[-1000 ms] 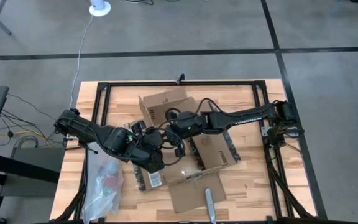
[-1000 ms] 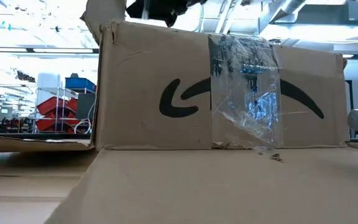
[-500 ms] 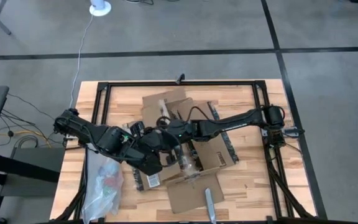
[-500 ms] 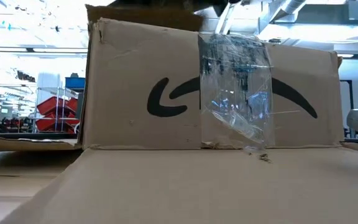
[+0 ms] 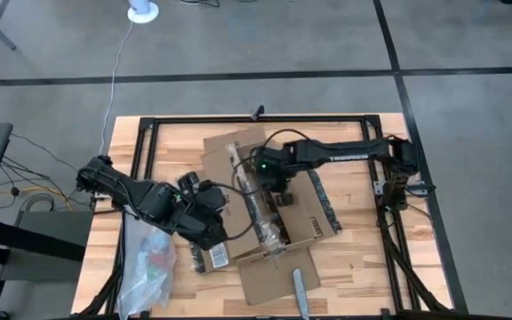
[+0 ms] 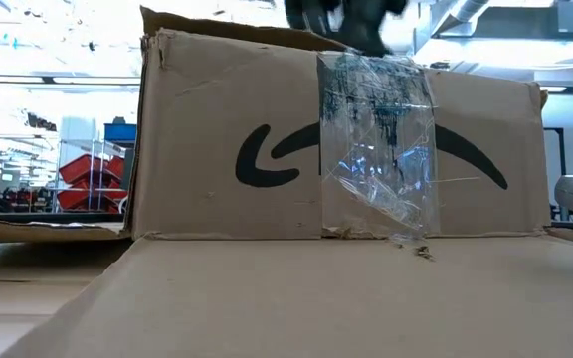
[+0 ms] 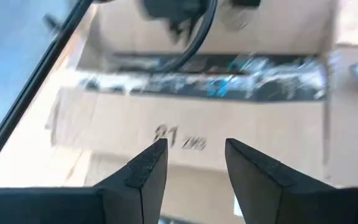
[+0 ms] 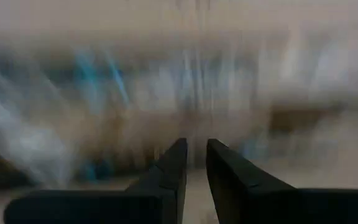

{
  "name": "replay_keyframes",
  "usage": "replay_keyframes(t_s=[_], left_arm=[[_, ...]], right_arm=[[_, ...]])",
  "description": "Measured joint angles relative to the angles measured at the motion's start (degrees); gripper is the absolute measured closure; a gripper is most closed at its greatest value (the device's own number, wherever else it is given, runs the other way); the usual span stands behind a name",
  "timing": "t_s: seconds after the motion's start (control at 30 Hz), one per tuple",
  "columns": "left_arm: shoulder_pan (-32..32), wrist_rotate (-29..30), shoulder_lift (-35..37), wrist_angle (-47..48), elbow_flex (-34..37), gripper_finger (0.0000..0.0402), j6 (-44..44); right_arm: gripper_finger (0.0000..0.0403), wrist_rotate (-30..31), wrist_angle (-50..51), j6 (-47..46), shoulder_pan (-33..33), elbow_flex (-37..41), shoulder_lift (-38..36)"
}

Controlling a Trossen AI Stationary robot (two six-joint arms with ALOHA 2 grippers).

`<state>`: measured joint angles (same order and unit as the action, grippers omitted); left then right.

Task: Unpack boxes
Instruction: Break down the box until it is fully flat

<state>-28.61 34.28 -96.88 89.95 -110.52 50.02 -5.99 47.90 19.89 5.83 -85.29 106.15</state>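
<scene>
The brown cardboard box (image 5: 269, 200) stands mid-table with its flaps spread. Its near wall (image 6: 227, 149) bears a smile-arrow print and a shiny tape strip (image 6: 378, 139). A long dark tape strip (image 5: 260, 204) runs across the open top. My left gripper (image 5: 213, 227) is open at the box's left side, facing the wall printed "81" (image 7: 166, 134), with nothing between its fingers. My right gripper (image 5: 269, 173) hovers over the box's far part and shows as a dark blur in the low view (image 6: 351, 20). Its fingers (image 8: 196, 155) are nearly together. My right gripper's wrist view is smeared by motion, so I cannot tell whether its fingers have the tape strip or touch anything. My left gripper touches nothing that I can see.
A clear plastic zip bag (image 5: 149, 262) lies at the near left corner. A grey flat object (image 5: 299, 293) rests by the near flap (image 5: 269, 276). A black frame (image 5: 140, 151) rims the table, and a white barcode label (image 5: 221, 258) lies on the left flap.
My right gripper reached toward the table's left over the box, then drew back toward the far right and upward. The box shifted slightly toward the left early on, then stayed. The long tape strip now shows across the box top.
</scene>
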Motion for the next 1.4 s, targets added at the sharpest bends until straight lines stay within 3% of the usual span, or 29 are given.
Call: replay_keyframes(t_s=[0.17,0.33,0.47,0.7,1.03,1.2,1.4], left_arm=[[-3.27,1.59,1.28,-0.96,10.00,0.0254,8.49],[-6.41,0.47,1.18,-4.11,24.46,0.0253,20.37],[-7.73,3.21,1.43,-19.63,36.31,0.0253,17.45],[-5.15,2.41,1.12,-51.21,54.20,0.0253,9.87],[3.59,2.01,0.45,-75.50,60.02,0.0253,-2.29],[5.78,0.57,0.24,-79.78,60.02,0.0253,-6.84],[5.12,-2.96,0.50,-76.41,58.51,0.0253,-6.51]], right_arm=[[0.0355,-1.74,-14.60,-2.08,-0.31,9.64,0.13],[0.0355,-1.93,-25.32,-3.50,-3.04,10.48,0.13],[0.0355,-2.06,-27.86,-3.35,-3.83,10.48,0.13],[0.0355,-2.50,-28.76,-5.04,-3.89,10.48,0.11],[0.0355,-4.25,-28.45,-4.77,-6.65,0.75,-4.19],[0.0355,-4.15,-32.12,-2.92,-8.17,-0.84,-2.41],[0.0355,-4.42,-29.67,-4.96,-8.32,-0.72,1.37]])
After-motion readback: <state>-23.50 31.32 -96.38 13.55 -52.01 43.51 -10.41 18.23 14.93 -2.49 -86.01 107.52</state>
